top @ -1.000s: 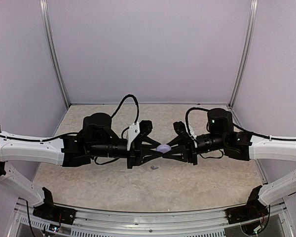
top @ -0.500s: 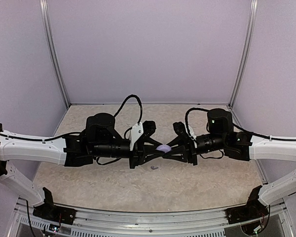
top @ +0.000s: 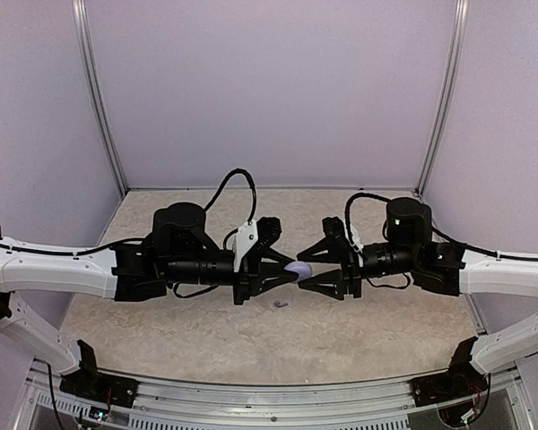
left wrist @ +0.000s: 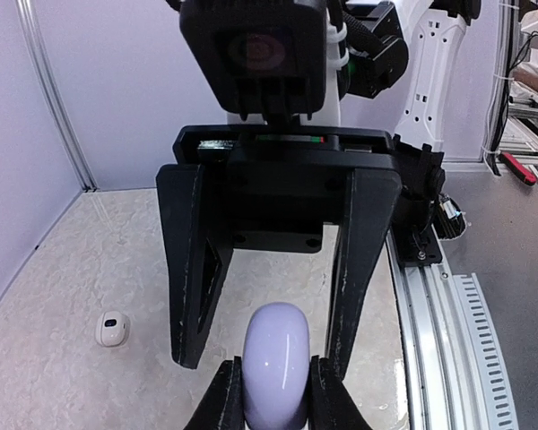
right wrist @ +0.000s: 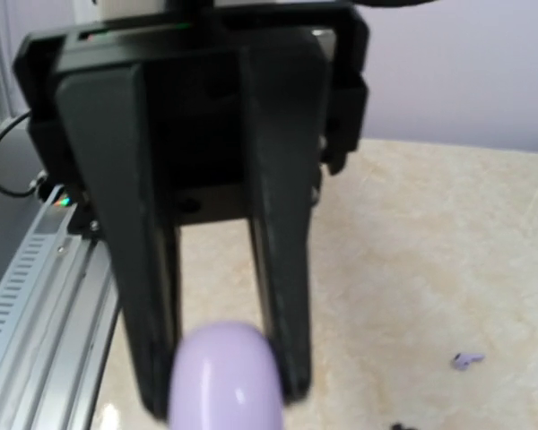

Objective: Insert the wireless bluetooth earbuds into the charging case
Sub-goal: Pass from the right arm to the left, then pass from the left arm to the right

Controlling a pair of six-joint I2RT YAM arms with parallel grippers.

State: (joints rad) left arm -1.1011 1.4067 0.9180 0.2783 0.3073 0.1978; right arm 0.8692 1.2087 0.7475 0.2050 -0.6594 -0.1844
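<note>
The lilac case (left wrist: 275,358) was held clamped in the left claw (left wrist: 274,387). The right claw (left wrist: 263,358) was spread wide. A lilac bud (right wrist: 467,360) lay uninserted beneath them.

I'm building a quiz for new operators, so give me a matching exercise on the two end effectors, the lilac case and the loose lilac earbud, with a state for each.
Column one:
1. left end effector
2. right end effector
3. lilac case
4. lilac earbud

Column two:
A. lying loose on the table
B. open wide
C. shut on the lilac case
D. held in the air

Pairs: 1-C, 2-B, 3-D, 4-A
</note>
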